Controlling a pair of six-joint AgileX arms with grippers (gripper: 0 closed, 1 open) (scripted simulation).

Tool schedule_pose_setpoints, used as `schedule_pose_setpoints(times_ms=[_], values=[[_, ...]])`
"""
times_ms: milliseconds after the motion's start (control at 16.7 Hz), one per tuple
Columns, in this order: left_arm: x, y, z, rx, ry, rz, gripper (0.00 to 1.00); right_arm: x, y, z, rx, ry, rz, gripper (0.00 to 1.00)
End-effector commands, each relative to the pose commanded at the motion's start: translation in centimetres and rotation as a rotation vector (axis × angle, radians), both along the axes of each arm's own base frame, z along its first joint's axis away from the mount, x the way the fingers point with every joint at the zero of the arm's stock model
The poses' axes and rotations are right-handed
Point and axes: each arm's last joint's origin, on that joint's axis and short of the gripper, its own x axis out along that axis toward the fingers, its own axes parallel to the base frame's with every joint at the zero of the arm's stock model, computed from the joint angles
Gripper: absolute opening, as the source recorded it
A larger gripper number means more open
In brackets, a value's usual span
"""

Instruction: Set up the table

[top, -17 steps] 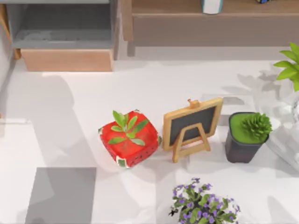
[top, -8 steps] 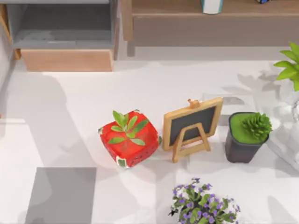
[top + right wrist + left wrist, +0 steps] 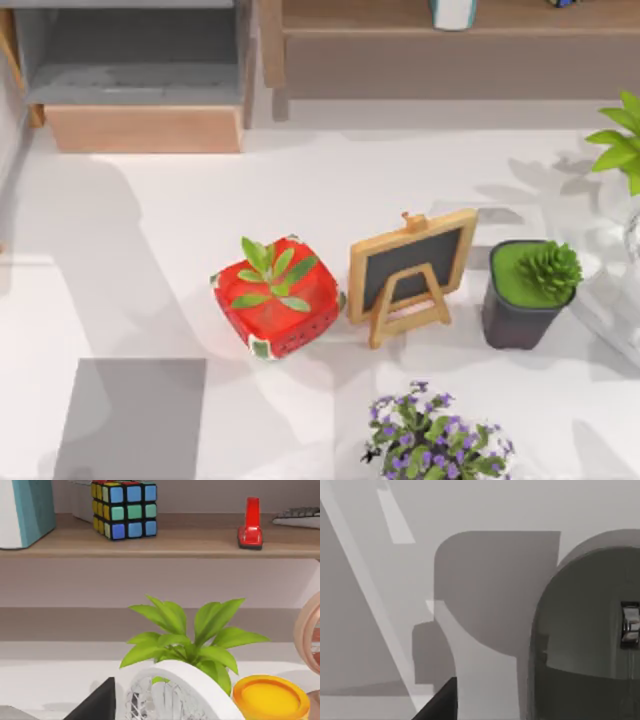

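Note:
The white table point(image 3: 150, 220) holds a red strawberry-patterned pot point(image 3: 277, 300) with a green sprout near the middle. Right of it stands a small wooden chalkboard easel point(image 3: 410, 270), then a dark pot with a green succulent point(image 3: 530, 292). Purple flowers point(image 3: 435, 440) sit at the front edge. A dark part of my left gripper point(image 3: 436, 704) shows over pale, shadowed surface in the left wrist view. A dark part of my right gripper point(image 3: 96, 703) shows near a white mesh object point(image 3: 170, 692) and a leafy green plant point(image 3: 187, 635).
A grey pad point(image 3: 130, 415) lies at the front left. A wood and grey shelf unit point(image 3: 140, 80) runs along the back; its board point(image 3: 165, 542) carries a colour cube point(image 3: 125, 509), a red stapler point(image 3: 251, 525) and a teal-and-white object point(image 3: 25, 510). A yellow round thing point(image 3: 270, 697) sits beside the plant.
The shadows on the table's left side have shifted slightly. None of the objects on the table has moved.

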Motion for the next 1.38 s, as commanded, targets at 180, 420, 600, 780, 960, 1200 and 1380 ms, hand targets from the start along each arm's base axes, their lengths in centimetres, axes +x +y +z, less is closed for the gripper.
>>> schedule_pose_setpoints(times_ms=[180, 420, 600, 780, 960, 1200, 1380], values=[[0.0, 0.0, 0.0, 0.000, 0.000, 0.000, 0.47, 0.0, 0.0, 0.0, 0.000, 0.000, 0.000, 1.00], [0.0, 0.0, 0.0, 0.000, 0.000, 0.000, 0.17, 0.0, 0.0, 0.0, 0.000, 0.000, 0.000, 1.00], [0.0, 0.0, 0.0, 0.000, 0.000, 0.000, 0.00, 0.0, 0.0, 0.0, 0.000, 0.000, 0.000, 1.00], [0.0, 0.0, 0.0, 0.000, 0.000, 0.000, 0.00, 0.0, 0.0, 0.0, 0.000, 0.000, 0.000, 1.00], [0.0, 0.0, 0.0, 0.000, 0.000, 0.000, 0.00, 0.0, 0.0, 0.0, 0.000, 0.000, 0.000, 1.00], [-0.1, 0.2, 0.5, 0.002, -0.006, 0.008, 0.00, 0.0, 0.0, 0.0, 0.000, 0.000, 0.000, 1.00], [-1.0, 0.4, 2.8, 0.002, -0.019, 0.058, 0.00, 0.0, 0.0, 0.0, 0.000, 0.000, 0.000, 1.00]])
